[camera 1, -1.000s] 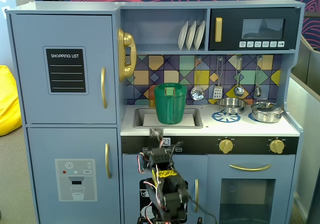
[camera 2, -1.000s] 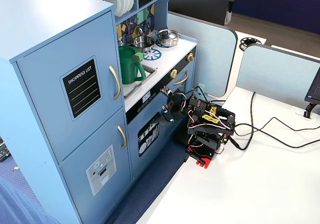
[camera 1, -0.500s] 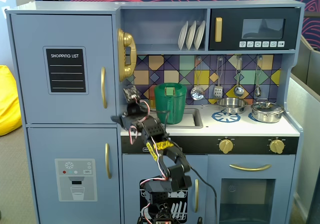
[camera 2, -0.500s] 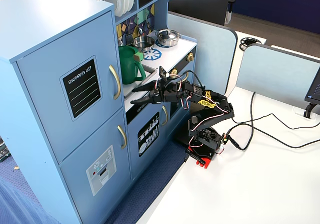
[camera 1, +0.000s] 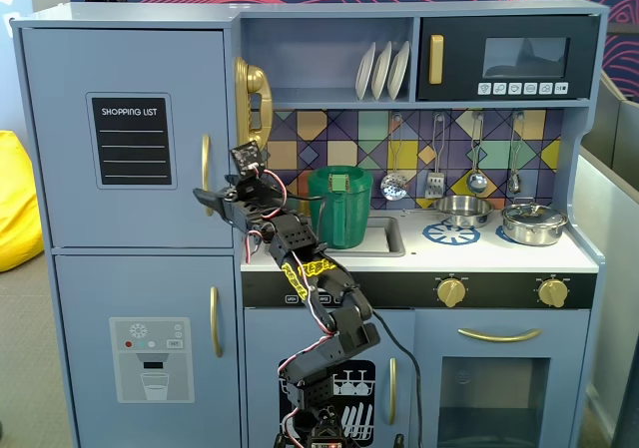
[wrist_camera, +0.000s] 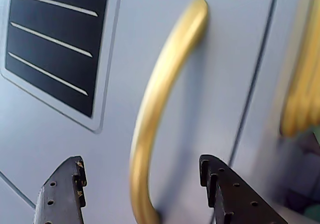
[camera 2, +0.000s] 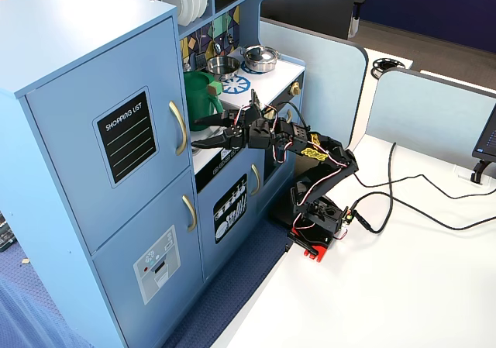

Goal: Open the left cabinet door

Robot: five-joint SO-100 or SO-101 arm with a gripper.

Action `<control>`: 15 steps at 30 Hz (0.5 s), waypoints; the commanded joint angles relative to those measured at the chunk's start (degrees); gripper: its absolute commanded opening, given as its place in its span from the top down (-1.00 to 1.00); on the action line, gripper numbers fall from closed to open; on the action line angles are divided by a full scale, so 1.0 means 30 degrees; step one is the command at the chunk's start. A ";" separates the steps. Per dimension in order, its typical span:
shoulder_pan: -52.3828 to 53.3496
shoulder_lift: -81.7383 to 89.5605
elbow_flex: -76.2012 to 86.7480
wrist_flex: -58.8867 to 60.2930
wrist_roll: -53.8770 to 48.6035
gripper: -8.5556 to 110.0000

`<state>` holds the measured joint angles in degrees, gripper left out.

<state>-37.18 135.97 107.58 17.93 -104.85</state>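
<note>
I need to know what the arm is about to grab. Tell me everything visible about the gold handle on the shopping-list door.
The gold handle is a smooth, glossy, bowed bar that looks like painted metal or plastic. It stands vertically near the right edge of the closed left cabinet door, right of the chalkboard panel. In the wrist view the open end effector straddles its lower end, neither finger visibly touching it.

I'm a black plastic arm [camera 2: 310, 150] w/ boxy servo segments, yellow label stickers w/ dark print, red/white/black wires looped btwn joints, a red base clamp, and dark gripper [wrist_camera: 141, 184] fingers [wrist_camera: 62, 191] dotted w/ small holes
</note>
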 commanded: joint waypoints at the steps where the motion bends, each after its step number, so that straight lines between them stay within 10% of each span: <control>1: -0.0615 -0.0820 -0.1494 -0.1406 -0.0176 0.48; 15: -0.4570 -0.3252 -0.1260 -0.3369 -0.2314 0.56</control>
<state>-45.97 125.24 106.88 9.49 -107.67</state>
